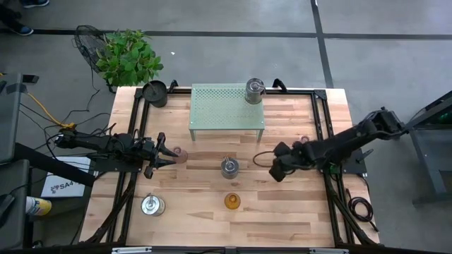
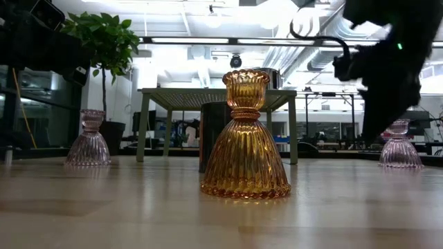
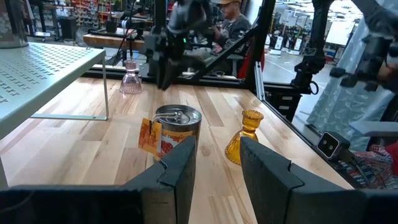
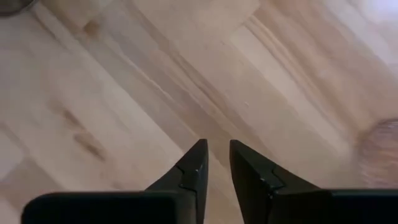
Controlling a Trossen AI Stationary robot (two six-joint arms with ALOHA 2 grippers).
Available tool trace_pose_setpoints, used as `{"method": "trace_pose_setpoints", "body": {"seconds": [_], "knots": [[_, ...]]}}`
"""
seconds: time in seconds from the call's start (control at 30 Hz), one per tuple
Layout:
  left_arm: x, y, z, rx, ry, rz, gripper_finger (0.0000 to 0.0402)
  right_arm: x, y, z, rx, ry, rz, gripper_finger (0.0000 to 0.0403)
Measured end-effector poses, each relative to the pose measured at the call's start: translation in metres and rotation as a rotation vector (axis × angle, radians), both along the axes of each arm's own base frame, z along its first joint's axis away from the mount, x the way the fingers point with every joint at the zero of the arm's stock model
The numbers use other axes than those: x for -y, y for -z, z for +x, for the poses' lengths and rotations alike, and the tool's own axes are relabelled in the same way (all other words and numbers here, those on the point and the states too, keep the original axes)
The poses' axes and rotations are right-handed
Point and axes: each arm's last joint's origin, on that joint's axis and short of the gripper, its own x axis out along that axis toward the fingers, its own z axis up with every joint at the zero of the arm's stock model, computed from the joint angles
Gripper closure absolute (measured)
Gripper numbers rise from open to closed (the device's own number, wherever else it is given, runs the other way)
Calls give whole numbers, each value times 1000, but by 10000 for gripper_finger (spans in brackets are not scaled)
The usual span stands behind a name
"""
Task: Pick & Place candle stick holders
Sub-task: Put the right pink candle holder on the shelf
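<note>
Non-task items on and around the table

A wooden table (image 1: 282, 219) carries a pale green perforated shelf (image 1: 219, 106) at its far edge, with a black round pot (image 1: 155, 92) just beside it. A leafy potted plant (image 1: 127, 58) stands off the far left corner.

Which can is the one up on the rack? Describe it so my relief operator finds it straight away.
Start at the pale green perforated rack at the table's far edge. On its right corner stands a squat silvery metal can. It is the only can raised off the wood; the other silvery ones sit on the tabletop.
</note>
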Motion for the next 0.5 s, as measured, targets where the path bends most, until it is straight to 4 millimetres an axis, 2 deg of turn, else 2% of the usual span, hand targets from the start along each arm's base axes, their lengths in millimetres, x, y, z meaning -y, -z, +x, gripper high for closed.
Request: {"method": "trace_pose_setpoints", "body": {"seconds": [0.13,0.27,0.37,0.5], "knots": [[0,0,0,0,0,0,278,12,-35,0,-125,-28,-21,345],[0,0,0,0,0,0,278,25,-62,-9,-284,-16,-52,341],[0,0,0,0,0,0,278,34,-70,-16,-370,3,-97,333],[0,0,0,1,0,0,278,40,-67,-23,-429,-23,-78,308]]}}
